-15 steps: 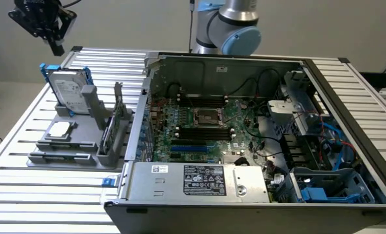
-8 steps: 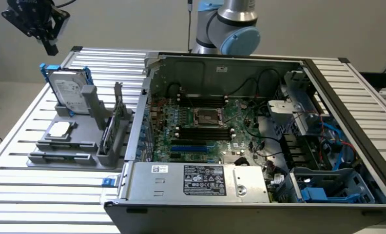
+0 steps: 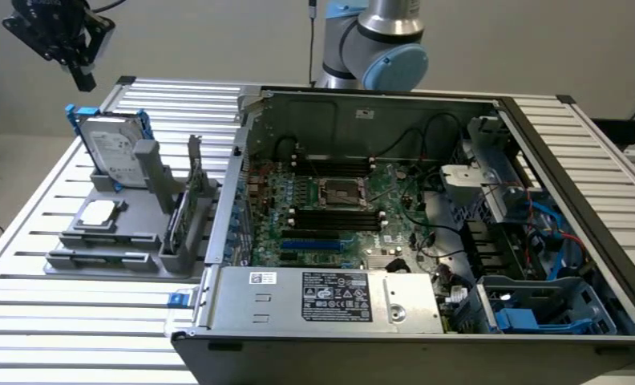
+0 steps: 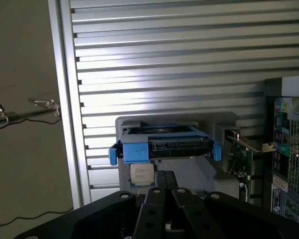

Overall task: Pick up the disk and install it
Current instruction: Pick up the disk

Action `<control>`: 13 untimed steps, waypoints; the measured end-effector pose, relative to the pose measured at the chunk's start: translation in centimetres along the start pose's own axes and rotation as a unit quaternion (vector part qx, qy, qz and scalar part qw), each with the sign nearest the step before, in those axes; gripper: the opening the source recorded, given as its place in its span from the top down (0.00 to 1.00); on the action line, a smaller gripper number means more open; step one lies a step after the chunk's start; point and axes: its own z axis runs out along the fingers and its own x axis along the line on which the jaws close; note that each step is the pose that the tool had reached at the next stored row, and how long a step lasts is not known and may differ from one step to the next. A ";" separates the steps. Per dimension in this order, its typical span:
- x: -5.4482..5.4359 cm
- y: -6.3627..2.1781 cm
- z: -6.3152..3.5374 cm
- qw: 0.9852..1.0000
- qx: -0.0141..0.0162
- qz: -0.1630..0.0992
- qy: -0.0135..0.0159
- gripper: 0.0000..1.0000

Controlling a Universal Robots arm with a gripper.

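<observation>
Slatted aluminium table (image 3: pixel 39 337). Disk (image 3: pixel 110 148) upright in grey rack (image 3: pixel 103 261), exterior view's upper left. Gripper (image 3: pixel 83 80) above it, jaws pressed together, empty. I read approach step; grasp needs jaws spread.

disk (image 3: pixel 115 148) label unreadable, arm (image 3: pixel 374 44) cut off

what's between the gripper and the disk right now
Nothing. In the exterior view the gripper hangs above the disk, which stands upright in its grey holder, with only open air between them.
</observation>
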 end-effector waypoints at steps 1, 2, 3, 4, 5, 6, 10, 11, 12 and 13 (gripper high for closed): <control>0.0 0.00 0.00 1.000 0.000 0.000 0.000 0.89; 0.0 0.00 0.00 1.000 0.000 0.000 0.000 0.89; 0.0 0.00 0.02 1.000 0.000 0.000 0.001 0.89; 0.0 0.01 0.05 1.000 0.000 0.000 0.002 0.89; 0.1 0.00 0.06 1.000 0.000 -0.003 0.003 0.89; 0.1 0.00 0.07 1.000 0.000 -0.008 0.003 0.89; 0.1 0.00 0.10 0.999 -0.004 -0.032 0.002 0.89; 0.1 0.00 0.11 0.999 -0.005 -0.038 0.002 0.89; 0.1 0.00 0.11 0.999 -0.006 -0.044 0.002 0.89; 0.1 0.00 0.12 0.999 -0.007 -0.050 0.002 0.89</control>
